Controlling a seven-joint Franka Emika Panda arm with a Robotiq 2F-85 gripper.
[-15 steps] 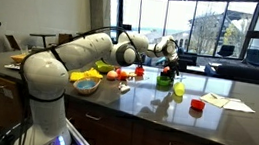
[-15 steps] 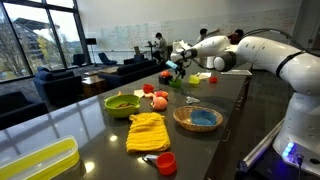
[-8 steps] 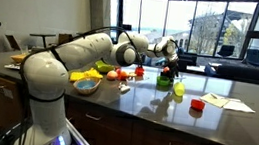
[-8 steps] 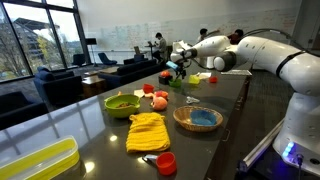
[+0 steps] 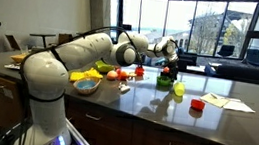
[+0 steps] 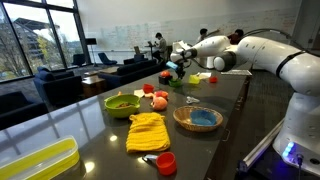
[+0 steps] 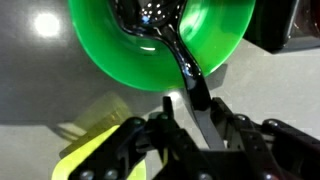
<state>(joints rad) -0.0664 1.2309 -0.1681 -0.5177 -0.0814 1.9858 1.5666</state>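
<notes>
The dark counter [image 6: 215,95] carries a green bowl [image 7: 105,50], a yellow cloth [image 6: 147,131], a red cup [image 6: 166,162] and a woven basket [image 6: 198,119].

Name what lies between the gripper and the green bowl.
Wrist view: the black spoon, its handle running from the green bowl to the gripper, over grey countertop.

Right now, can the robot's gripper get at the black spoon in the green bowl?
Probably yes. In the wrist view the black spoon lies in the green bowl with its handle right between the jaws of the gripper, and nothing blocks it. They do not squeeze it yet.
</notes>
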